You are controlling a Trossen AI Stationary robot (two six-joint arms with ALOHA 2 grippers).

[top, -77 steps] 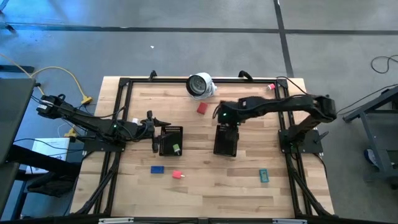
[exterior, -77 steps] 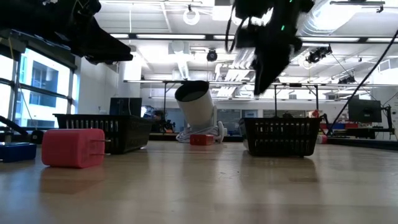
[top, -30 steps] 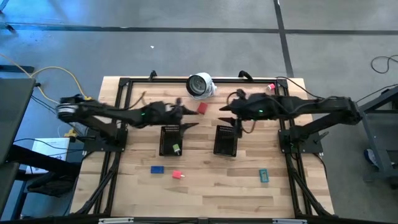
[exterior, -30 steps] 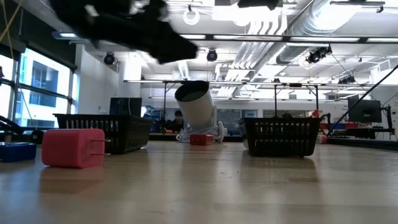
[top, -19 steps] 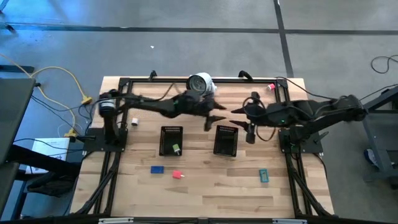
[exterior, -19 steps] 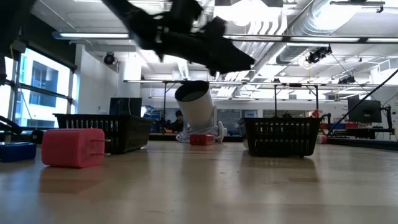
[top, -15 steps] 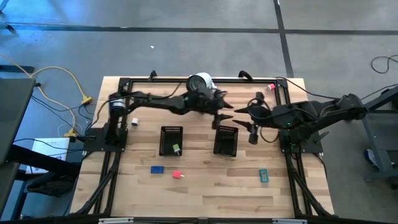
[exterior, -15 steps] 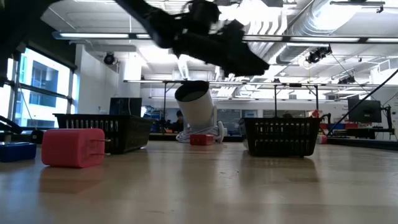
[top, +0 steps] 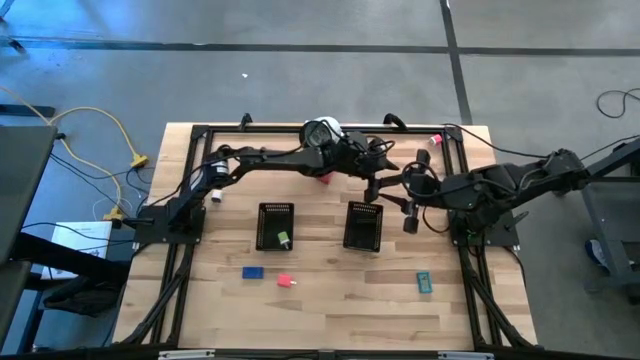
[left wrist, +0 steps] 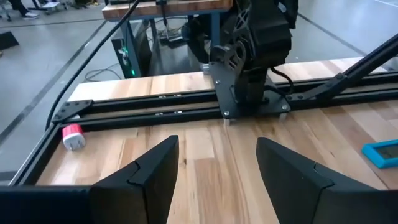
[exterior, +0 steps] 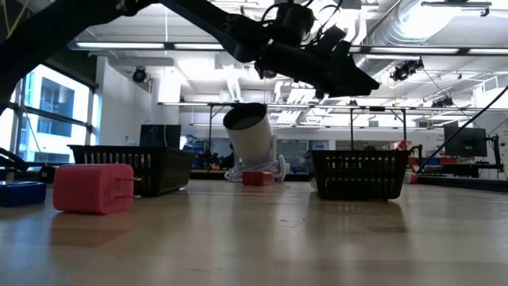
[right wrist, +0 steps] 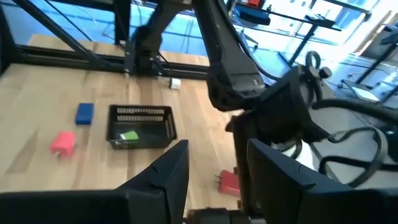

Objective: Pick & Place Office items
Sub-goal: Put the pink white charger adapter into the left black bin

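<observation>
- The left pincer (top: pixel 378 172) hung open and empty above the worktop (top: pixel 330 290), past the red piece (top: pixel 325 179).
- It needed lowering squarely over the piece.
- The right pincer (top: pixel 408 205) waited open beside the right tray (top: pixel 362 226).

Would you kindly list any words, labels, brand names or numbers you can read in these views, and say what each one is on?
None can be read in any view.
White round object: its dark face shows no legible marking.
Two black mesh trays: no labels visible.
Small items such as the blue piece and teal piece: too small to show any print.
</observation>
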